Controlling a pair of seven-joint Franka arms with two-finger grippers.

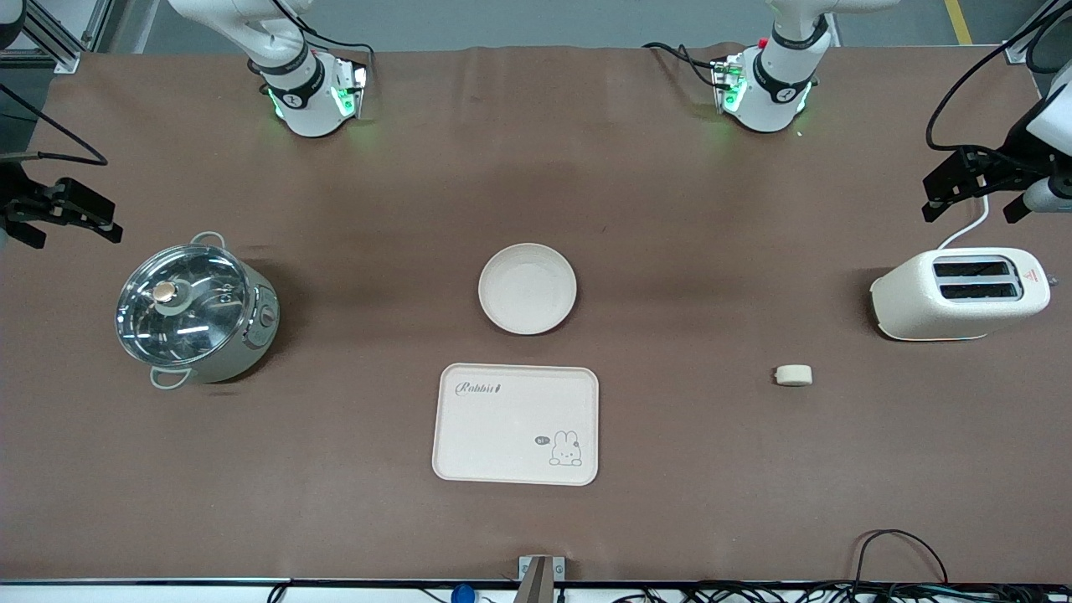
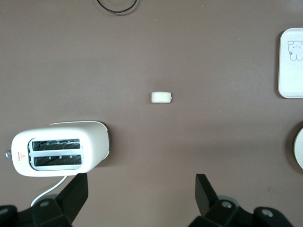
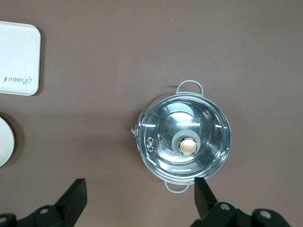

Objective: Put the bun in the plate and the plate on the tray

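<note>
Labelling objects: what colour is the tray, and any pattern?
Cream tray, "Rabbit" lettering and rabbit drawing; front view.

Plate point(image 1: 527, 289) farther than tray point(image 1: 516, 424)

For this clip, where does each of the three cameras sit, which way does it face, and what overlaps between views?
Front view: high across the table, facing both arm bases; shows round cream plate, cream rectangular Rabbit tray, small pale bun, white toaster, glass-lidded steel pot.
Left wrist view: on the left arm, looking straight down; open left pincer near the toaster and bun.
Right wrist view: on the right arm, looking straight down; open right pincer by the pot.
Shared: both wrist views catch the tray's and plate's edges.
</note>
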